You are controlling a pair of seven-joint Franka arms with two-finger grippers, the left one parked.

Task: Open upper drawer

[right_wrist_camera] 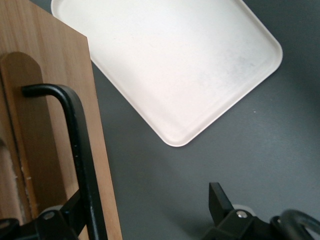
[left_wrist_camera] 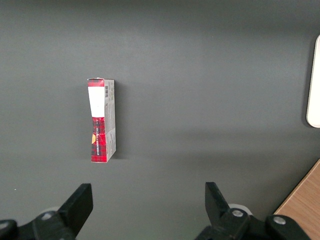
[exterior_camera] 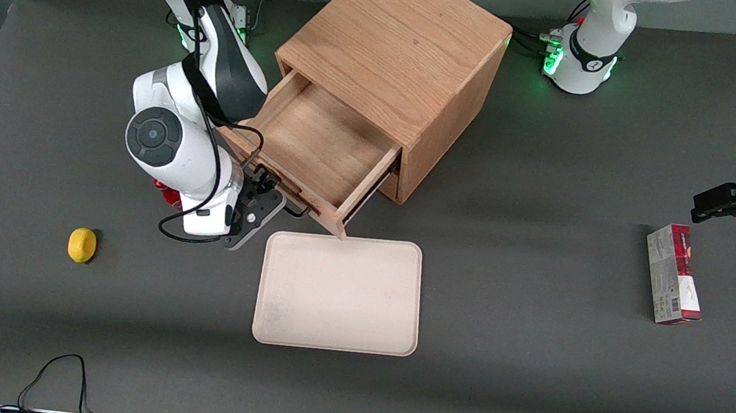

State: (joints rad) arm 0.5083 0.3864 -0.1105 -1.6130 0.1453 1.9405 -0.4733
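The upper drawer [exterior_camera: 320, 140] of the oak cabinet [exterior_camera: 398, 45] stands pulled well out, its wooden floor bare. My right gripper [exterior_camera: 260, 203] is at the drawer's front panel, at the end toward the working arm. In the right wrist view the drawer front [right_wrist_camera: 55, 100] and its thin black bar handle [right_wrist_camera: 75, 135] show. The gripper [right_wrist_camera: 147, 210] is open wide. The handle passes just inside one finger, and the other finger [right_wrist_camera: 217, 197] hangs over the grey table. The fingers do not clamp the handle. The lower drawer is hidden under the upper one.
A cream tray [exterior_camera: 340, 292] lies just nearer the front camera than the drawer, and shows in the right wrist view [right_wrist_camera: 175, 60]. A lemon [exterior_camera: 82, 245] and a red object [exterior_camera: 167, 194] lie toward the working arm's end. A red-and-white box [exterior_camera: 673, 274] lies toward the parked arm's end.
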